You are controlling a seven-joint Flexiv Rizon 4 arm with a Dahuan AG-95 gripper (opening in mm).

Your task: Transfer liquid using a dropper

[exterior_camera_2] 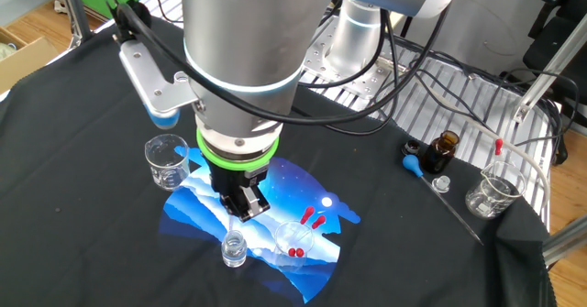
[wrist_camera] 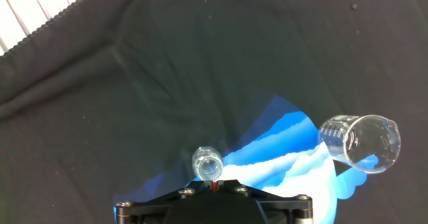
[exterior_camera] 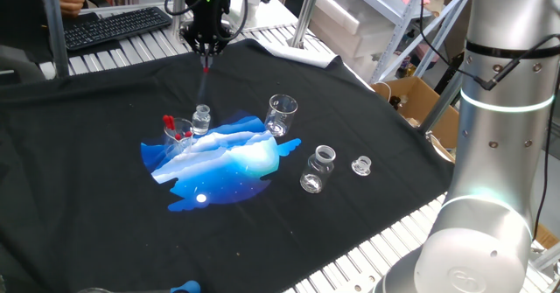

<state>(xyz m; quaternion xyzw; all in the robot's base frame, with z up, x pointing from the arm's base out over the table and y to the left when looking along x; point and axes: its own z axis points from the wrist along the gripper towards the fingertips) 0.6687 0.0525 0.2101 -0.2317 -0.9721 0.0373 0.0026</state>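
My gripper (exterior_camera: pixel 207 50) hangs over the black cloth at the back, shut on the red bulb (exterior_camera: pixel 206 64) of the dropper. Its thin clear tube (exterior_camera: pixel 203 90) points down at a small open glass vial (exterior_camera: pixel 202 118) on the blue and white sheet. In the hand view the red bulb (wrist_camera: pixel 215 184) shows pinched between the jaws, right over the vial's mouth (wrist_camera: pixel 207 162). In the other fixed view the gripper (exterior_camera_2: pixel 243 203) stands just above the vial (exterior_camera_2: pixel 233 248); the tube is hard to make out there.
A small beaker with red-bulbed droppers (exterior_camera: pixel 178 133) stands beside the vial. An empty beaker (exterior_camera: pixel 281 114), a jar (exterior_camera: pixel 318 166) and a small glass stopper are to the right. A brown bottle (exterior_camera_2: pixel 443 151), a blue bulb (exterior_camera_2: pixel 415 163) and another beaker (exterior_camera_2: pixel 495 190) stand apart.
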